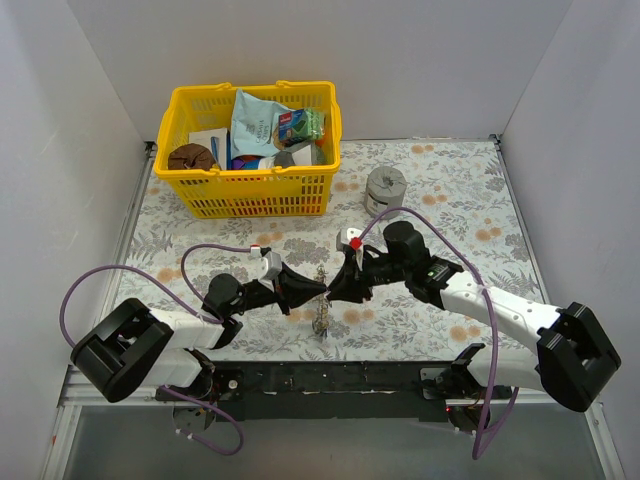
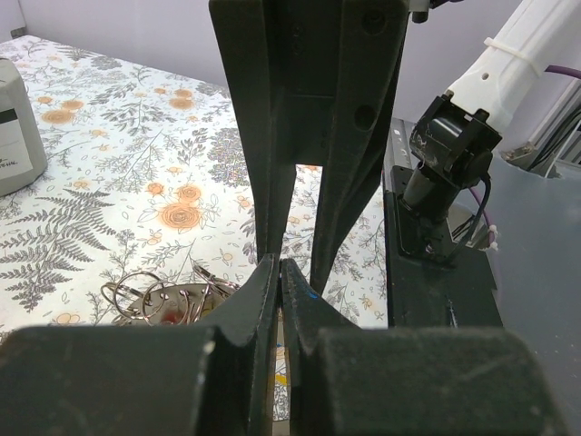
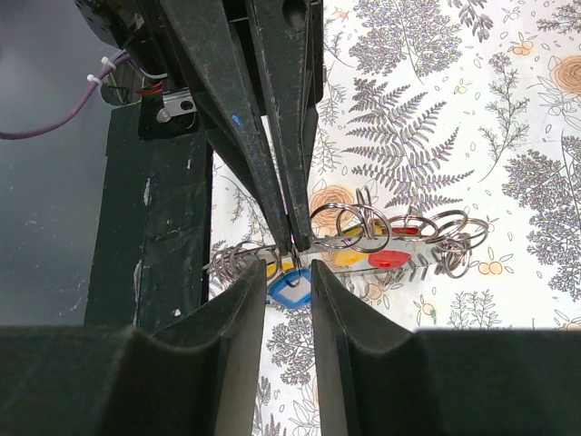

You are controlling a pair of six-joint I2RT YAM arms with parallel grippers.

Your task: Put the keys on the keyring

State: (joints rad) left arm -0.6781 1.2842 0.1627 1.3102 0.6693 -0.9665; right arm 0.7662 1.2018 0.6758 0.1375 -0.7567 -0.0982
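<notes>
Most keys (image 3: pixel 390 259) look on the keyring (image 3: pixel 359 267) the left gripper (image 3: pixel 288 239) pinches; the right gripper (image 2: pixel 295 259) is at a blue key (image 3: pixel 292 289) already in the bunch.

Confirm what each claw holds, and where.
Left claw looks pinched on the keyring rim, mid-bunch. Right claw straddles a blue key head; grip can't be told.

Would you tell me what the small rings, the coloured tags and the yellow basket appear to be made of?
Small rings: bright wire loops with sharp glints, likely polished steel. Coloured tags: flat, opaque, evenly red, yellow, blue, probably plastic. Yellow basket: moulded lattice walls, uniform colour, apparently plastic.
</notes>
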